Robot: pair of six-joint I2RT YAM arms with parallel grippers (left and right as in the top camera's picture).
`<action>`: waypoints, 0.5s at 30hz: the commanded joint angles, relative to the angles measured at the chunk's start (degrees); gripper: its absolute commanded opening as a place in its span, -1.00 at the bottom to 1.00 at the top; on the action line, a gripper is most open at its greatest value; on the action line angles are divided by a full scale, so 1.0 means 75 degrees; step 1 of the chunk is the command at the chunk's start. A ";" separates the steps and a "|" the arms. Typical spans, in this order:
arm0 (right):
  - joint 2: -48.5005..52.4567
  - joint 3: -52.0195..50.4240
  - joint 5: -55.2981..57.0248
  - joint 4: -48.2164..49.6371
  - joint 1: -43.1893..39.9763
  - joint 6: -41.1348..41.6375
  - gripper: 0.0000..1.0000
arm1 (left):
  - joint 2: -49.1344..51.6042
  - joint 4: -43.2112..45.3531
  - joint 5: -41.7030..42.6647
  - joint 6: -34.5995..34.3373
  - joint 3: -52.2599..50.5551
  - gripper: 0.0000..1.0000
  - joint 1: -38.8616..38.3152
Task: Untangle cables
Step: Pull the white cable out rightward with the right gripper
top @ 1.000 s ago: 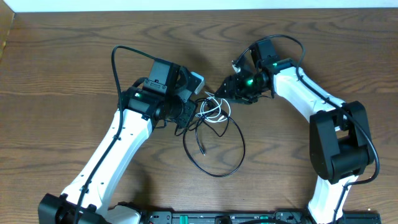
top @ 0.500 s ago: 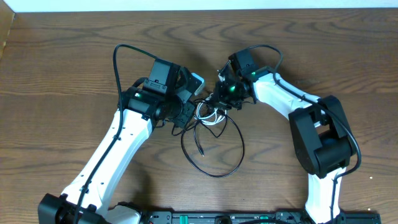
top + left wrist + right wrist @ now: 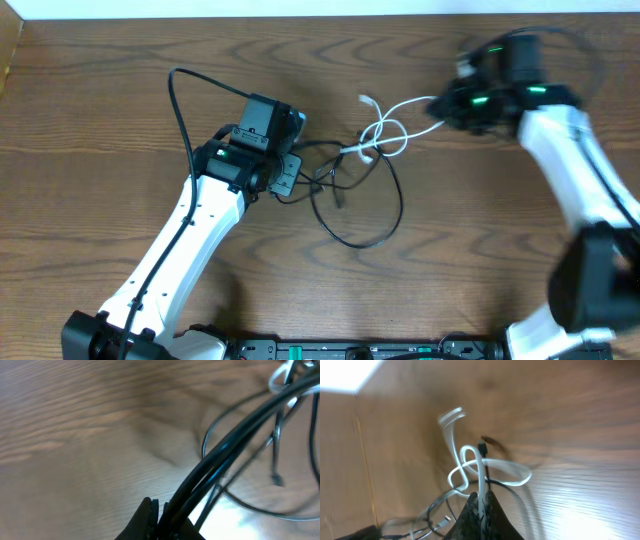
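In the overhead view my left gripper (image 3: 288, 172) is shut on the black cable (image 3: 400, 205), whose big loop lies on the table to its right. Up close, several black strands (image 3: 235, 440) run from between its jaws (image 3: 162, 510) toward the upper right. My right gripper (image 3: 447, 106), far to the upper right and motion-blurred, is shut on the white cable (image 3: 410, 103). The white cord (image 3: 481, 477) rises from its pinched jaws (image 3: 482, 497) into small loops. Those loops still cross the black cable near the table's middle. A white plug (image 3: 366, 100) points up and left.
The wooden table (image 3: 100, 120) stretches bare to the left and at the back. A thick black arm cable (image 3: 178, 110) arcs up behind the left arm. The table's left edge (image 3: 357, 455) shows in the right wrist view.
My right gripper closed on the white cable at the tangle, then swung far to the upper right, drawing the white loops out. The black loop shifted right. The left gripper barely moved.
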 commanded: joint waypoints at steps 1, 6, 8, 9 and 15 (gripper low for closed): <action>-0.0988 0.0017 0.0525 -0.0297 -0.0988 -0.0283 -0.98 | -0.0041 -0.0017 -0.1317 -0.1119 0.0047 -0.85 0.0017; -0.1626 0.0017 0.0595 -0.0647 -0.2127 -0.0283 -0.98 | -0.0041 -0.0020 -0.1311 -0.1437 0.0047 -0.85 0.0251; -0.1705 0.0017 0.0612 -0.0714 -0.2527 -0.0283 -0.98 | -0.0041 -0.0023 -0.1309 -0.1434 0.0047 -0.85 0.0341; -0.1705 0.0017 0.0641 -0.0717 -0.2699 -0.0274 -0.98 | -0.0041 -0.0032 -0.1309 -0.1434 0.0047 -0.85 0.0385; -0.1696 0.0017 0.1023 -0.0574 -0.3891 0.0265 -0.98 | -0.0041 -0.0108 -0.1311 -0.1440 0.0047 -0.85 0.0600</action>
